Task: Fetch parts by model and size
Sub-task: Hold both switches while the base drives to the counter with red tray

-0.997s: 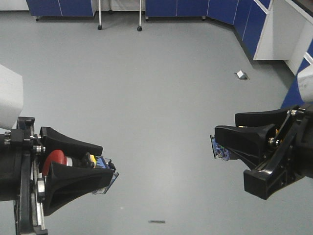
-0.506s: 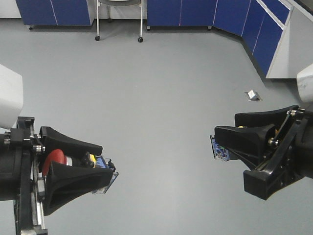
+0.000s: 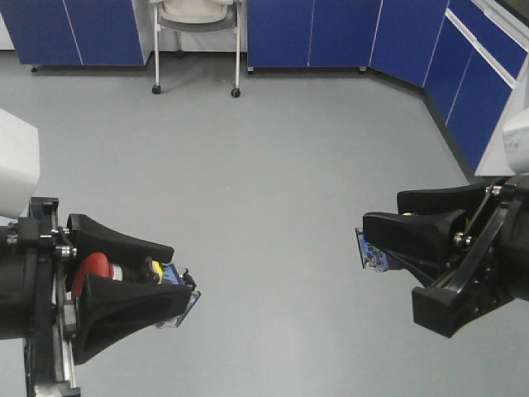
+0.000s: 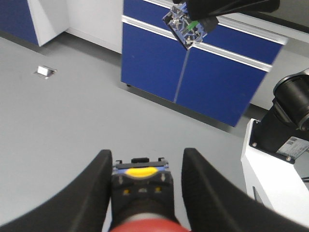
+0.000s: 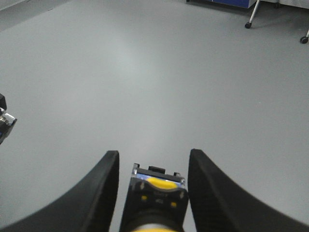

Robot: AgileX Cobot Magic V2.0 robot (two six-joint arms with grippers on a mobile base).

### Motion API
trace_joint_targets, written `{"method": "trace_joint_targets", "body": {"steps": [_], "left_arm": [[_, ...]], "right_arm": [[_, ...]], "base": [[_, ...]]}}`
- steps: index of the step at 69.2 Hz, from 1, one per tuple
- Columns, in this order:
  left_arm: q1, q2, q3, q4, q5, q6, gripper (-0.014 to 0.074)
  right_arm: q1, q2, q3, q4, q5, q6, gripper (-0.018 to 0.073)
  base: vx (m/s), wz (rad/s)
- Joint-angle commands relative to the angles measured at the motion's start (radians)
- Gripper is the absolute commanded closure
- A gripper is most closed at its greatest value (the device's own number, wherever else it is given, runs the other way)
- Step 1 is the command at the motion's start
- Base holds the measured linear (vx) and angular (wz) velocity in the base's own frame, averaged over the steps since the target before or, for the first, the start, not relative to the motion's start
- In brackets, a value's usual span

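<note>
In the front view my left gripper (image 3: 180, 291) is shut on the red-capped switch (image 3: 92, 270), whose blue base pokes out between the fingertips. The left wrist view shows that switch (image 4: 140, 186) from behind, with the red cap at the bottom edge, inside the left gripper (image 4: 147, 152). My right gripper (image 3: 369, 241) is shut on the yellow-capped switch (image 3: 373, 252), of which only the blue base and bits of yellow show there. In the right wrist view its black body (image 5: 156, 193) sits between the right gripper's (image 5: 154, 152) fingers. Both arms hang over bare grey floor.
Blue cabinets (image 3: 314, 31) line the far wall and the right side (image 3: 486, 89). A wheeled chair (image 3: 197, 33) stands at the back. In the left wrist view a blue cabinet (image 4: 193, 72) is close, and a small silver object (image 4: 46, 72) lies on the floor.
The floor and cabinets have slid down the front view and the chair has come into sight. The small silver object has left that view. Both arms keep their pose and their hold.
</note>
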Motion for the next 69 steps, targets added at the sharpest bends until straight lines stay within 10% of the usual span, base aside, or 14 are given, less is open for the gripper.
{"method": "trace_joint_targets", "body": {"steps": [1,69], "left_arm": [[-0.006,-0.01,-0.03,-0.056,-0.03,-0.006,0.0603],[-0.006,-0.008,-0.03,-0.056,-0.031,-0.006,0.0603]], "right_arm": [[-0.001,-0.009,-0.029,0.004,-0.075,-0.011,0.0564],[-0.001,-0.005,-0.029,0.004,-0.074,-0.011,0.0564]], "base": [[0.67,0.0],[0.67,-0.01]]}}
